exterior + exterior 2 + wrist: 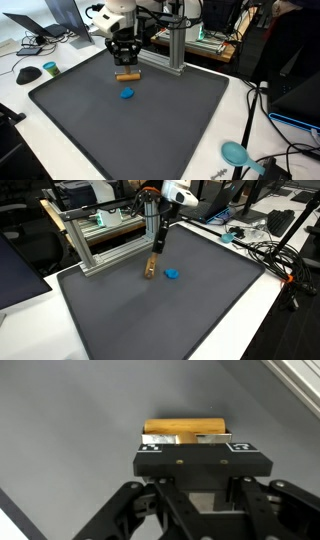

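— Where's the gripper (125, 63) now?

— Low over the far end of the grey mat (180, 130), right above the wooden roller (126, 74). In the wrist view the roller (186, 431) lies crosswise just past the fingers (150, 448), looking close to them, perhaps between the tips.

— Has it got hold of the roller?

— It seems so. The roller seems to hang above the mat in both exterior views, and the jaws sit at its middle, most likely closed on its handle. They're certainly not spread wide.

— Anything on the mat?

— A small blue disc (127, 94), nearer the middle, a short way from the roller and not touching it. In an exterior view it shows just beside the roller, as a blue piece (172, 274).

— Any bowls, bins, trays?

— None I can see on the mat. An aluminium frame (95, 242) stands along the mat's far edge, and a teal scoop-like thing (235, 153) lies off the mat on the white table (60, 150). The gripper holds the roller.
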`<action>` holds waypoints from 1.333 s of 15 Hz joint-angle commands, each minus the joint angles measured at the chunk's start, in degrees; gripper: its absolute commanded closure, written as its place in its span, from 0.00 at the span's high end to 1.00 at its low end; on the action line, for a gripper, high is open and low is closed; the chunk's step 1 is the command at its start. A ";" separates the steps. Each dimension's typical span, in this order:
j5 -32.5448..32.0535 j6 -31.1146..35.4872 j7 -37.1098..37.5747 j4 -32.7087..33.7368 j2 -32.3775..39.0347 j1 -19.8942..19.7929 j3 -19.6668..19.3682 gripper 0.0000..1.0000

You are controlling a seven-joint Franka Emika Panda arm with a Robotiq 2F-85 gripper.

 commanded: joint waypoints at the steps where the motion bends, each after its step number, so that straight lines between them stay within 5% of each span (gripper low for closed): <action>1: 7.06 -0.61 0.74 -1.42 -1.67 -3.18 -0.05 0.22; 9: 22.60 -9.68 8.59 2.59 -6.17 -6.58 -1.38 0.22; 20: 24.48 -11.47 45.76 10.28 -5.20 -1.65 -2.03 0.22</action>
